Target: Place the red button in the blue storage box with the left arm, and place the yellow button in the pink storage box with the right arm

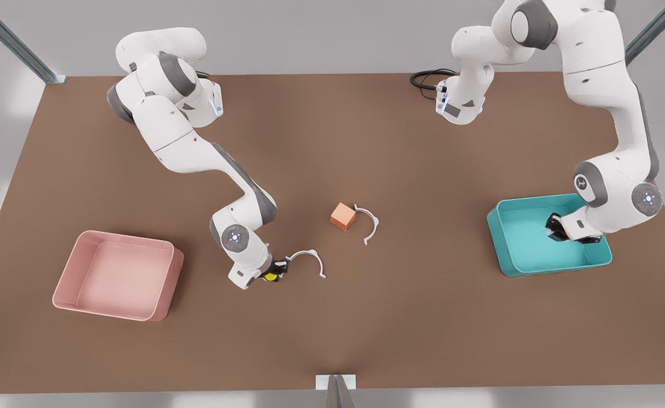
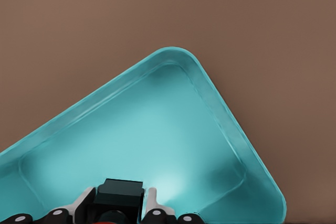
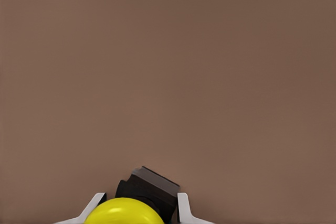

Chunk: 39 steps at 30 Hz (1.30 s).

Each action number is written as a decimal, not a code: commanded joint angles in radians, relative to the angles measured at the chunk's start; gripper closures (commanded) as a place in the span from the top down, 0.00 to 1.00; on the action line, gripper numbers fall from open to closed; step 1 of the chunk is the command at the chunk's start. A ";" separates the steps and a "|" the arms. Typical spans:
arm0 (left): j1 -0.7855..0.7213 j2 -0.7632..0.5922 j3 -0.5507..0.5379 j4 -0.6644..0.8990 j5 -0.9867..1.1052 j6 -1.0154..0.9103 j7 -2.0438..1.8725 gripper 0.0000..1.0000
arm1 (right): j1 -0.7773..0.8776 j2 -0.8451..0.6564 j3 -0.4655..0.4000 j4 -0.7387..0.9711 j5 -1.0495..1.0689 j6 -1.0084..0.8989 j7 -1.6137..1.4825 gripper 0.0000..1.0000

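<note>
My left gripper (image 1: 559, 228) is the one on the front view's right. It hangs inside the blue storage box (image 1: 502, 243), just above its floor, shut on the red button (image 1: 555, 226). In the left wrist view the button's black base (image 2: 119, 193) sits between the fingers (image 2: 150, 202) over the teal box (image 2: 157, 129). My right gripper (image 1: 274, 274), at the front view's left of centre, is shut on the yellow button (image 1: 269, 277), low over the bare table. The yellow cap (image 3: 123, 212) shows between the fingers (image 3: 182, 205). The pink storage box (image 1: 165, 283) lies to the front view's left of that gripper.
An orange cube (image 1: 343, 216) sits mid-table with a white curved clip (image 1: 369, 221) beside it. A second white clip (image 1: 309, 258) lies right next to the right gripper. Brown table runs open between the gripper and the pink box.
</note>
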 commanded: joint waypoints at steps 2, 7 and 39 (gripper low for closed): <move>0.008 0.028 0.001 0.006 -0.052 -0.046 0.468 1.00 | -0.001 -0.001 0.000 0.000 -0.003 0.011 0.025 0.52; -0.002 0.021 -0.002 0.117 -0.078 -0.149 0.238 1.00 | -0.004 -0.021 0.000 0.014 -0.003 0.004 0.023 0.52; 0.000 -0.234 -0.349 0.521 0.105 -0.573 -0.919 1.00 | -0.845 -0.178 0.173 -0.112 0.002 -0.174 -0.925 0.81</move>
